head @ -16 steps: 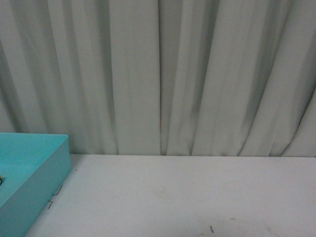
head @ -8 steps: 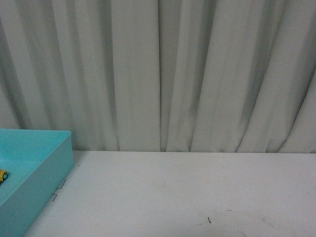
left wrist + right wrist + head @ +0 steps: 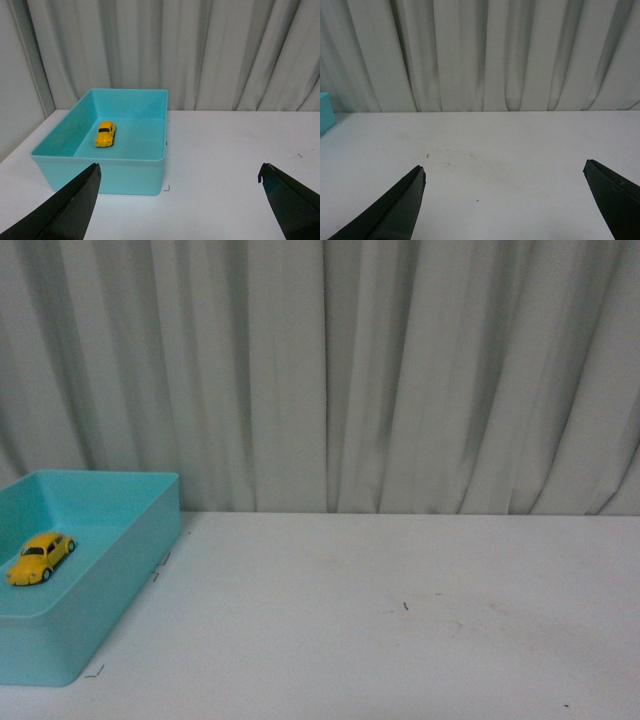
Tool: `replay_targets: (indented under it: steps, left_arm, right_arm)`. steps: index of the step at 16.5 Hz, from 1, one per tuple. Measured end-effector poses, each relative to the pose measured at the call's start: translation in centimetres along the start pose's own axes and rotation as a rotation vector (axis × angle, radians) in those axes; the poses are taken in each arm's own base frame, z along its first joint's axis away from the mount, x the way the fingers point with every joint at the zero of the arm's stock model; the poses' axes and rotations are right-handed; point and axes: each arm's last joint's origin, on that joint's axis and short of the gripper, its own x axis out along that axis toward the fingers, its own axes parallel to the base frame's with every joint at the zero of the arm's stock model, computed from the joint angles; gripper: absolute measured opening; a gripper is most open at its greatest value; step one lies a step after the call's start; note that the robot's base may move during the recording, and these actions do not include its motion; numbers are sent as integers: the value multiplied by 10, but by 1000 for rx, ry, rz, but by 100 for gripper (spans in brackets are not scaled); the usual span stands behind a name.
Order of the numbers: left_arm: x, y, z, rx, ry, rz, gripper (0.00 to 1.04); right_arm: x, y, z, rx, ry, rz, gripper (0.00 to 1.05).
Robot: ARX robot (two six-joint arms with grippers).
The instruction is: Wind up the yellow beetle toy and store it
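Turquoise plastic bin point(image 3: 120, 570) sits at the left side of the white table point(image 3: 400, 620) in the front view, w/ its far wall near the grey pleated curtain point(image 3: 400, 370) that closes off the background.

1. Task item: yellow beetle toy point(image 3: 40, 557) rests inside the bin, on the bin floor, upright on its wheels. In the front view it lies toward the left part of the bin interior, angled diagonally. In the left wrist view the toy point(image 3: 105, 134) shows dark windows and sits apart from all 4 bin walls; no gripper touches it.

2. Left gripper point(image 3: 180, 200): 2 black fingers point(image 3: 65, 210) enter the frame at opposite lower corners, spread wide apart, nothing between them. Gripper hangs on the near side of the bin point(image 3: 125, 170), well apart from the toy.

3. Right gripper point(image 3: 505, 200): 2 black fingers point(image 3: 395, 210) likewise spread wide, empty. It hangs over bare table point(image 3: 495, 150); only a corner of the bin point(image 3: 326, 112) shows at the frame edge.

4. Table surface: small dark specks and faint scuffs point(image 3: 405, 606) near centre. Small corner marks point(image 3: 94, 672) lie on the table just beside the bin base.

5. Neither arm appears in the front view.
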Motion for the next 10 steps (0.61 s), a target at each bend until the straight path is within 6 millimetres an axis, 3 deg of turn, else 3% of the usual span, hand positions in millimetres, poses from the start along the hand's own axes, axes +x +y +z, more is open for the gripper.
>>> replay_targets:
  steps: [10]
  left_arm:
    - [0,0,0,0,-2,0,98]
  right_arm:
    - [0,0,0,0,-3,0,98]
